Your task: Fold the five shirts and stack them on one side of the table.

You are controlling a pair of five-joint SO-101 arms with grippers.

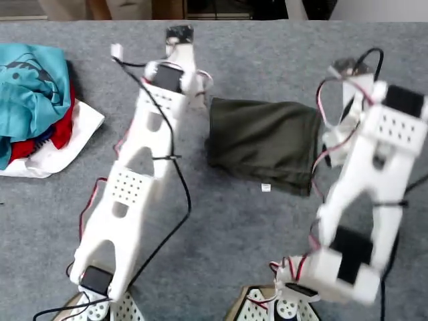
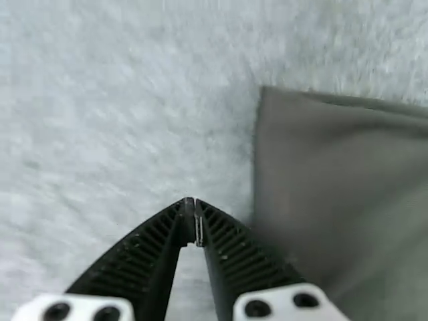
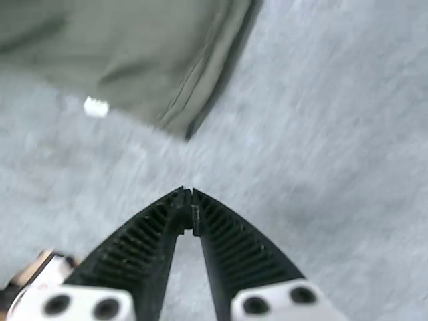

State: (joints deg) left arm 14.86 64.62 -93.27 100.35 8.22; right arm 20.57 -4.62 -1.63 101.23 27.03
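Observation:
A dark olive shirt (image 1: 264,140), folded into a rough rectangle, lies in the middle of the grey table (image 1: 221,234). My left gripper (image 2: 192,204) is shut with nothing in it, just off the shirt's (image 2: 334,194) far left corner. My right gripper (image 3: 189,195) is also shut and holds nothing, hovering over bare table beside the shirt's (image 3: 120,53) near right corner, close to its small white tag (image 3: 96,106). A heap of unfolded shirts sits at the table's left edge: teal (image 1: 30,87) on top, red (image 1: 63,127) and white (image 1: 73,134) beneath.
The left arm (image 1: 144,154) stretches up the table's left half and the right arm (image 1: 374,154) stands along the right side, both trailing cables. Bare grey felt runs in front of the olive shirt between the arms.

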